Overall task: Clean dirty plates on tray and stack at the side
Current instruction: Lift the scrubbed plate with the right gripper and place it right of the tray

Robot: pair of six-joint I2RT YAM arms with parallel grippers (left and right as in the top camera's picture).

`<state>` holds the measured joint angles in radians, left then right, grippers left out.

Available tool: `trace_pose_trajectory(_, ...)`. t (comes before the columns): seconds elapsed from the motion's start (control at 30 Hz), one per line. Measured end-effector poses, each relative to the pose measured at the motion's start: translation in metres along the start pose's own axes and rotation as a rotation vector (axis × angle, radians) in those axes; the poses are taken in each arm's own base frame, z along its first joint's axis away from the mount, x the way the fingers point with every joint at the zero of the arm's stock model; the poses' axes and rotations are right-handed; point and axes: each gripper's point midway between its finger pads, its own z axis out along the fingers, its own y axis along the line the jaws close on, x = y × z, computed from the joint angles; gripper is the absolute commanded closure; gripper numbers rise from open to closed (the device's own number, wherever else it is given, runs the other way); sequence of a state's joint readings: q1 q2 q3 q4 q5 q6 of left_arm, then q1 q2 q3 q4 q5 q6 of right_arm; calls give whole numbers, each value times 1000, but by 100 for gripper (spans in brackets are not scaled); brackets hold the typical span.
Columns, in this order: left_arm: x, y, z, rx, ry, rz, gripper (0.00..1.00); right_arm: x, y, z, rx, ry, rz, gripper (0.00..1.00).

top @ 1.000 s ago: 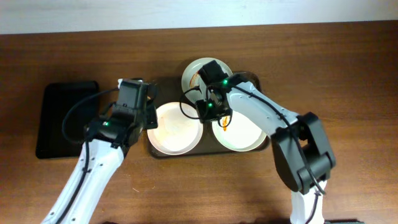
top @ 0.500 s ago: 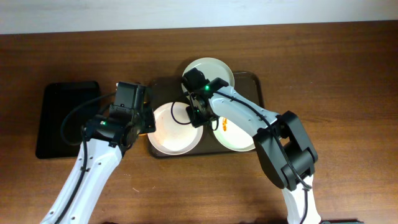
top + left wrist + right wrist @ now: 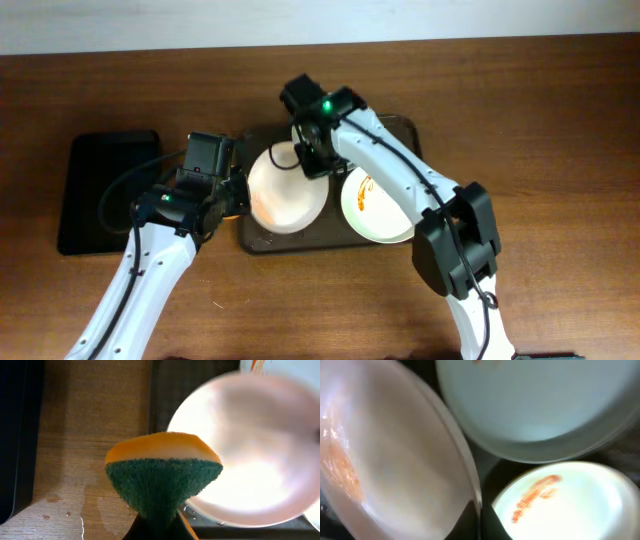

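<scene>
Tray (image 3: 405, 135) of dark brown lies mid-counter (image 3: 560, 150) in the overhead view, with a smaller black tray (image 3: 100, 190) well apart to its left. On its right half the right plate (image 3: 380, 210) lies flat, marked with an orange-red streak. Over its left half the tilted plate (image 3: 285, 195) is raised at an angle, and the right gripper (image 3: 308, 160) has its jaws closed on that plate's far rim. The left gripper (image 3: 236, 200) sits just beside the same plate's left edge.

From the left wrist, the jaws pinch the bottom of a sponge (image 3: 162, 477), green scouring face toward the camera and orange layer on top. The tilted plate, blurred, is just behind it to the right. Small water drops (image 3: 67, 514) mark the wood at lower left.

From the right wrist, the tilted plate fills the left side, faintly smeared orange, its rim running to the bottom centre; the fingers themselves are hard to make out. A third plate (image 3: 530, 405) lies above and the streaked right plate lower right, with dark tray between them.
</scene>
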<state>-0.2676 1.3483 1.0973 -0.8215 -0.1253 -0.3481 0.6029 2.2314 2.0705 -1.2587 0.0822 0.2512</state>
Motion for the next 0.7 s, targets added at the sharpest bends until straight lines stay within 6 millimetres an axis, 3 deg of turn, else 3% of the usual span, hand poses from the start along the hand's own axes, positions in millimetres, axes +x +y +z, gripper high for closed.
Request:
trace_pose_trajectory(0.1, 1, 0, 0, 1, 4, 0, 100, -11, -26, -45, 147, -58, -3, 96)
trace_pose_trajectory(0.23, 1, 0, 0, 2, 3, 0, 100, -10, -56, -87, 361, -98, -28, 96)
trace_pose_trajectory(0.33, 0, 0, 0, 3, 2, 0, 100, -6, -60, -120, 618, -166, -92, 96)
trace_pose_trajectory(0.4, 0, 0, 0, 3, 1, 0, 100, -10, -52, -138, 742, -244, -117, 96)
trace_pose_trajectory(0.5, 0, 0, 0, 3, 1, 0, 100, -14, -49, -155, 844, -312, -139, 96)
trace_pose_trajectory(0.7, 0, 0, 0, 2, 1, 0, 100, -15, -57, -155, 834, -342, -37, 96)
